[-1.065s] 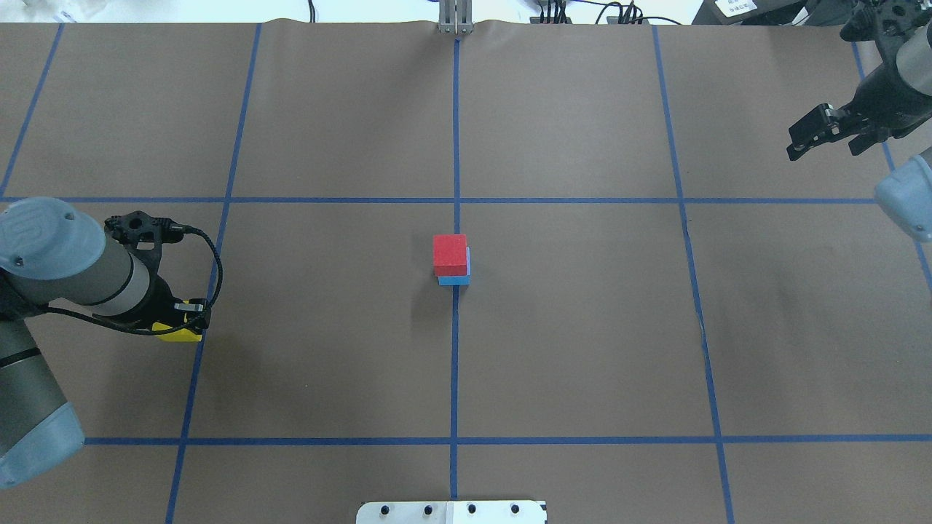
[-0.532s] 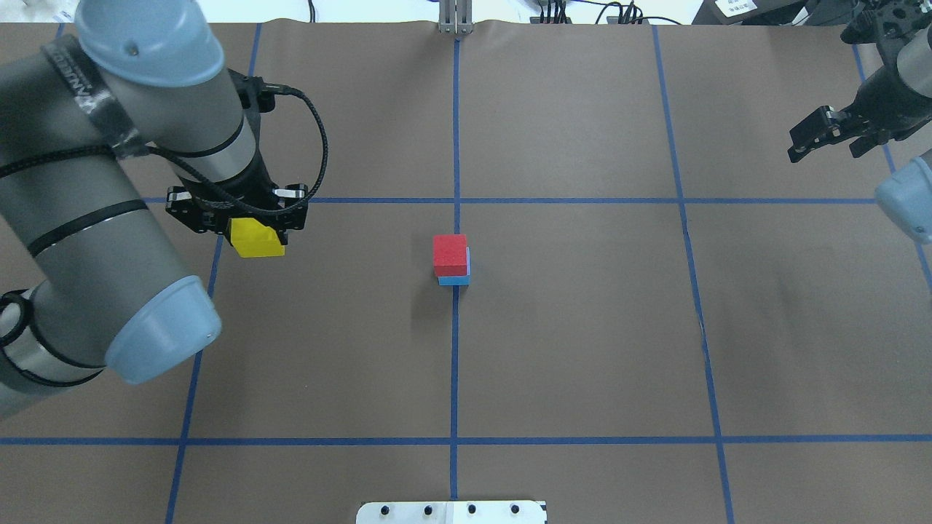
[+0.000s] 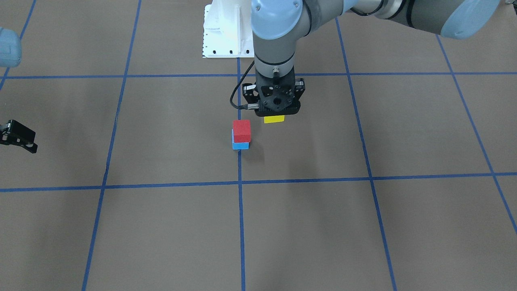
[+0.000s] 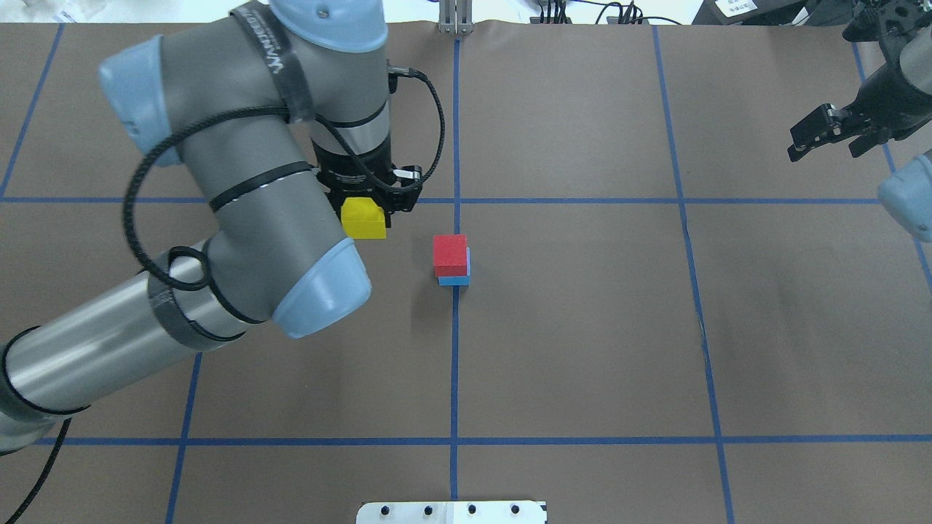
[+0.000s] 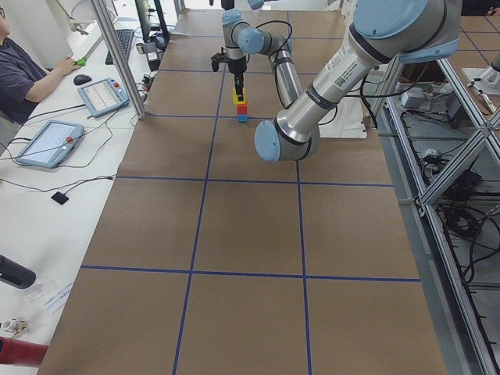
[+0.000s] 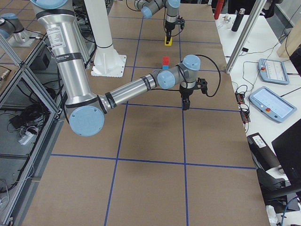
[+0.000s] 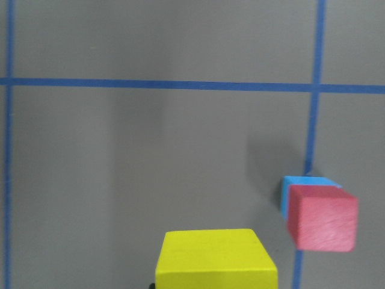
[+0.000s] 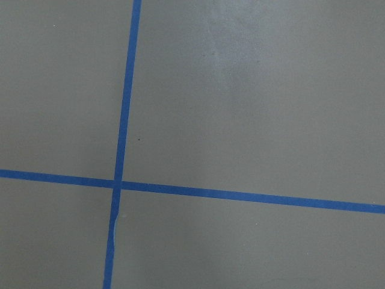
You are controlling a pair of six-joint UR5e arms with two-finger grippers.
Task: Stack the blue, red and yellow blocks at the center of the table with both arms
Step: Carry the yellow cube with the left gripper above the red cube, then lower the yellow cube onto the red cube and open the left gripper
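- Moved toward centre: my left fingers [image 4: 399, 202], clamped on the yellow block [image 4: 364, 218], raised near the stack.
- Red block [image 4: 450, 253] sits on blue block [image 4: 455, 279], mid-surface [image 4: 582, 327].
- Right fingers [image 4: 808, 135]: spread wide, well apart.

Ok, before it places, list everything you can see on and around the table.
yellow block: one, yellow, held above the table, beside the stack
red block: one, red, on top of the blue one, at centre
blue block: one, light blue, on the table
table: one, brown, blue tape grid
base plate: one, white, robot's edge
person: one, at the side desk
left hand: one, black, shut on the yellow block
right hand: one, black, open, far right
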